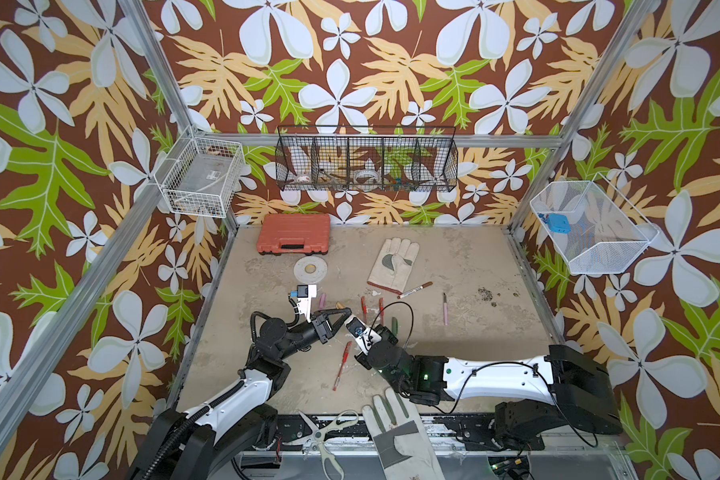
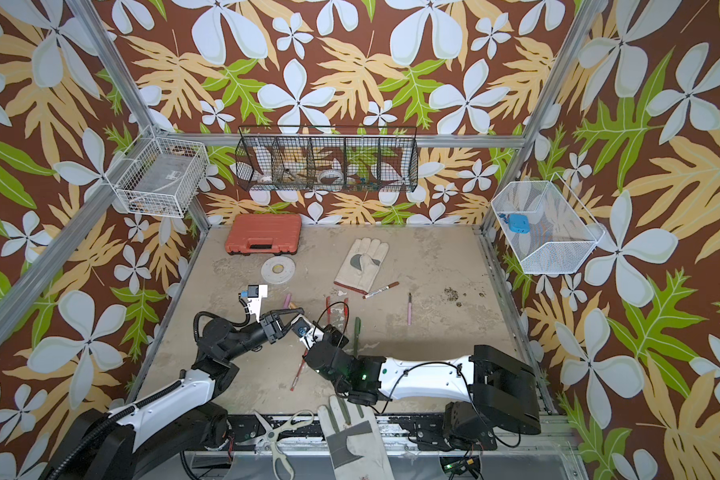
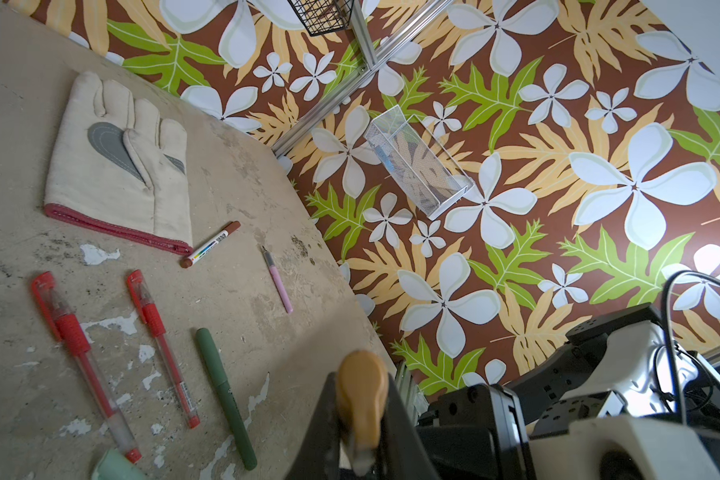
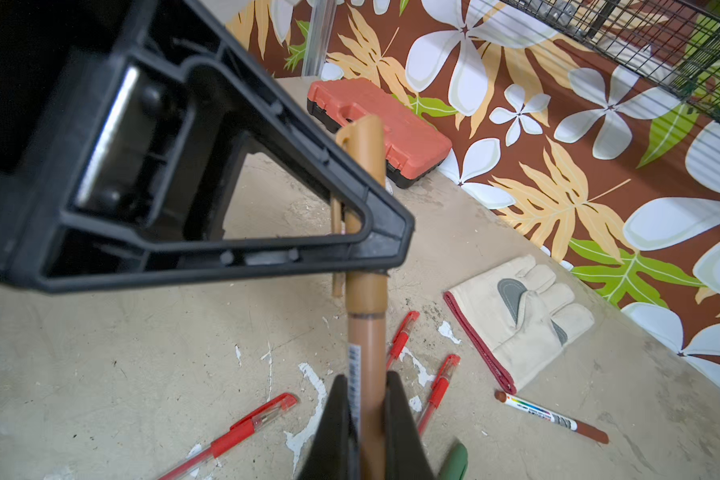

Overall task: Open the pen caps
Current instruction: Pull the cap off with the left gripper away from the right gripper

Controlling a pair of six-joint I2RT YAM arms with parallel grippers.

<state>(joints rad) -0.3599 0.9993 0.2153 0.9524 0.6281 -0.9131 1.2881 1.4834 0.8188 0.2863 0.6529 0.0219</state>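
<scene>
- Right gripper (image 4: 366, 380) was clamped on the gold pen (image 4: 364, 340) barrel above the table (image 4: 142, 353); left gripper (image 3: 360, 399) pinched its gold cap (image 4: 364, 137).
- Crooked pulling might have bent the gold pen or let the gold cap slip.

Showing gold-tan on the pen cap (image 4: 360, 141), with a paler tan on its barrel (image 4: 366, 345). Running red over clear plastic on the thin pens (image 3: 75, 345). Wearing dark green on the stouter pen (image 3: 225, 395), pink on the slim pen (image 3: 281, 286), white with brown ends on the marker (image 3: 211, 245). Pairing cream with a grey patch and red cuff on the glove (image 3: 113, 174). Glowing orange-red on the case (image 1: 294, 239). Mottling beige with white chips across the surface (image 1: 474, 340). Spreading white flowers, tan fronds and green leaves over the brown walls (image 1: 391, 62).
</scene>
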